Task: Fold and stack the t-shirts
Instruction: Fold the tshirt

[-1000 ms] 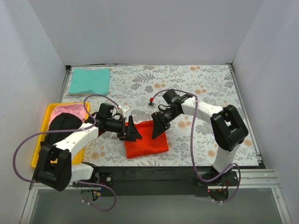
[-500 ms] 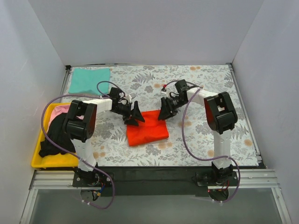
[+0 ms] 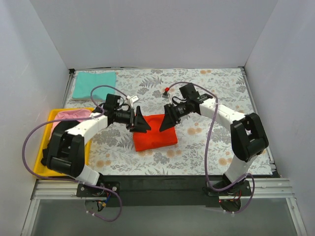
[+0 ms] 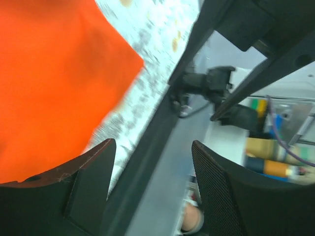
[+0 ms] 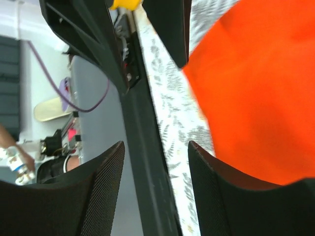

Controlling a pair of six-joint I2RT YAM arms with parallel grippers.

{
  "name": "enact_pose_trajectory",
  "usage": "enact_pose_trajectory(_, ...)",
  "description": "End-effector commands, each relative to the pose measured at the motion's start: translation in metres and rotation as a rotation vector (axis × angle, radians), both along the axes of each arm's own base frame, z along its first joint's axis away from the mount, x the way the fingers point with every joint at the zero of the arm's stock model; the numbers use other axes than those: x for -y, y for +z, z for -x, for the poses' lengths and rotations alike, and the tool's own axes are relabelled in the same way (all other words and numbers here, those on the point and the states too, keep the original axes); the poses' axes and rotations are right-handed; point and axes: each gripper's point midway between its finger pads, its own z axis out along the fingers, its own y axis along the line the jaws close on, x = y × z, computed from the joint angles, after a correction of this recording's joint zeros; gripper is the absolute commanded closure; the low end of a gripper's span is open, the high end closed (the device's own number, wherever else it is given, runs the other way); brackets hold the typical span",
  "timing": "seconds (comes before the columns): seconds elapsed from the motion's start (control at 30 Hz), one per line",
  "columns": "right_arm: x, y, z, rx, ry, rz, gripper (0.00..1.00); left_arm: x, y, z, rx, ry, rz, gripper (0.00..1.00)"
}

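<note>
Orange-red t-shirt (image 3: 156, 137) lies folded on the floral cloth (image 3: 216, 93). Left gripper (image 3: 141, 124) and right gripper (image 3: 167, 123) flank its far corners, fingers spread, grasping nothing.

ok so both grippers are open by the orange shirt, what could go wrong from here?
1. The left gripper and right gripper are open and close together at the far edge of the orange-red shirt; moving inward, they might clash.
2. The shirt lies folded; a shallow pinch may catch only the top layer and undo the fold.
</note>
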Motion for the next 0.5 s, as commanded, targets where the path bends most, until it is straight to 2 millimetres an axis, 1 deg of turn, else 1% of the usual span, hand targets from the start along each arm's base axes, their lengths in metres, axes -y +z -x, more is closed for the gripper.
enact_pose_trajectory(0.0,-0.003,-0.018,0.035,-0.139,0.041,0.007,0.40,0.004,0.004,0.043,-0.183,0.007,0.059,0.39)
enact_pose_trajectory(0.07,-0.006,-0.032,0.046,-0.173,0.061,0.025,0.41,0.005,-0.006,0.056,-0.246,0.008,0.048,0.39)
enact_pose_trajectory(0.1,-0.005,-0.039,0.052,-0.202,0.067,0.035,0.42,0.004,-0.017,0.062,-0.302,0.017,0.039,0.39)
enact_pose_trajectory(0.17,-0.006,-0.058,0.051,-0.228,0.069,0.061,0.43,0.003,-0.033,0.066,-0.346,0.028,0.010,0.39)
enact_pose_trajectory(0.2,-0.004,-0.065,0.048,-0.232,0.063,0.071,0.43,0.001,-0.048,0.066,-0.371,0.044,-0.019,0.39)
enact_pose_trajectory(0.23,-0.002,-0.080,0.045,-0.255,0.049,0.103,0.43,-0.001,-0.058,0.061,-0.367,0.069,-0.053,0.39)
enact_pose_trajectory(0.3,0.006,-0.094,0.037,-0.297,0.011,0.126,0.44,-0.005,-0.078,0.055,-0.403,0.091,-0.109,0.39)
enact_pose_trajectory(0.33,0.010,-0.106,0.037,-0.328,-0.002,0.152,0.44,-0.007,-0.084,0.053,-0.405,0.086,-0.122,0.39)
enact_pose_trajectory(0.37,0.014,-0.112,0.036,-0.343,-0.016,0.165,0.44,-0.009,-0.091,0.051,-0.417,0.092,-0.147,0.39)
enact_pose_trajectory(0.4,0.018,-0.118,0.036,-0.362,-0.028,0.174,0.44,-0.011,-0.101,0.054,-0.461,0.091,-0.168,0.38)
enact_pose_trajectory(0.43,0.023,-0.125,0.040,-0.381,-0.037,0.194,0.44,-0.012,-0.104,0.052,-0.463,0.090,-0.178,0.38)
enact_pose_trajectory(0.47,0.025,-0.128,0.043,-0.389,-0.041,0.206,0.44,-0.014,-0.108,0.052,-0.476,0.098,-0.199,0.37)
